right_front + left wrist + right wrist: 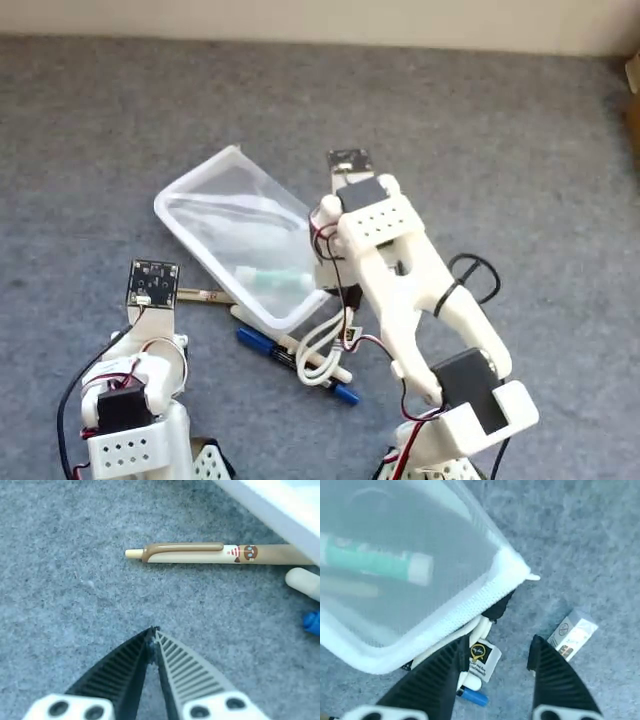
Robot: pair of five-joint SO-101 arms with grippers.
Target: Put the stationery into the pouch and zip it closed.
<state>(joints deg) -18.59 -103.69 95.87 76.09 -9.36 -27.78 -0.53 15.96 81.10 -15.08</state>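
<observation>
**Pouch on desk, pens outside it**

My left pincer is closed on nothing and sits over bare desk near the brown pen. My right pincer is spread apart at the pouch's corner and grips nothing. The pouch lies flat with a green stick inside. A blue pen lies beside the pouch. An eraser lies just beside my right pincer.

I see the translucent white pouch lying flat with a green-and-white tube inside. Just beside one long edge lie a brown pen, a cream pen and a blue pen. A small eraser lies near one corner.
</observation>
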